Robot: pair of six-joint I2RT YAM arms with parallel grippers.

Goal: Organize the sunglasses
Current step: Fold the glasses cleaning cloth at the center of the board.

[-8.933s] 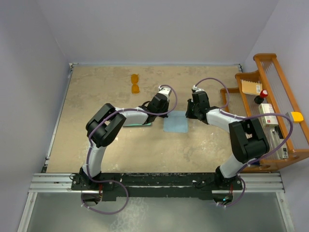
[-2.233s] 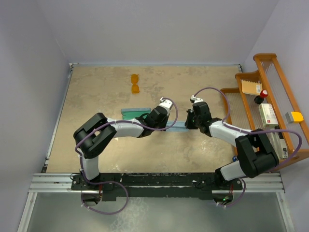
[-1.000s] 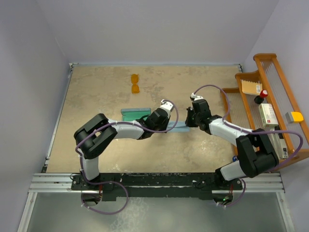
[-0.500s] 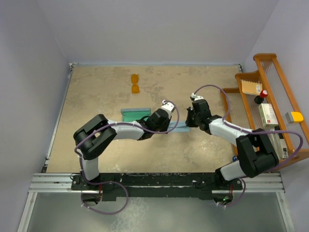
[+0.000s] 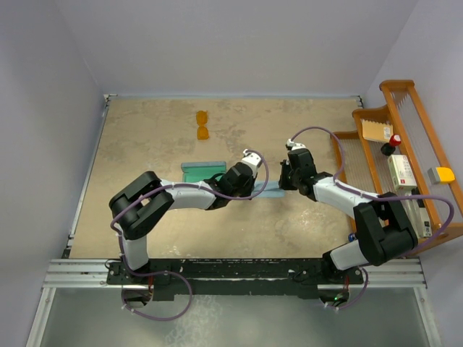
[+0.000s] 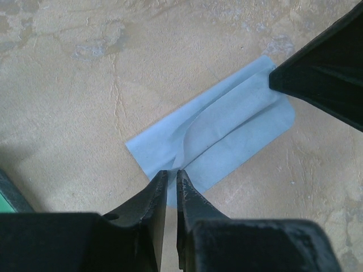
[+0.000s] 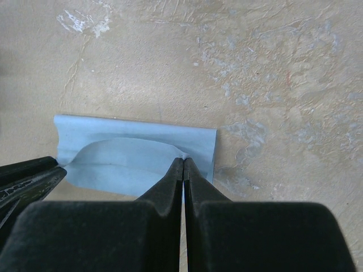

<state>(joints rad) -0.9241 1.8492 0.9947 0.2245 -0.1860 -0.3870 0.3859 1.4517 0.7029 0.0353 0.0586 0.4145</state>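
The orange sunglasses [image 5: 203, 124] lie on the table far behind both arms, untouched. A teal-lined case [image 5: 202, 172] sits left of the left wrist; its green edge [image 6: 7, 195] shows in the left wrist view. Between the arms lies a folded light blue cloth [image 5: 269, 189] [image 6: 238, 122] [image 7: 125, 161]. My left gripper [image 5: 252, 189] [image 6: 172, 171] pinches the cloth's raised fold at one end, with only a hairline slit between its jaws. My right gripper [image 5: 284, 184] [image 7: 183, 159] is shut on the fold at the opposite end.
A wooden rack [image 5: 405, 159] with small boxes and a red-capped item stands along the right edge. Walls close in the table at the left and back. The right gripper's dark finger [image 6: 323, 73] shows in the left wrist view.
Several seconds ago the cloth lay flat as a square; now it is a narrow folded strip held at both ends. Over the last second both arms barely moved.
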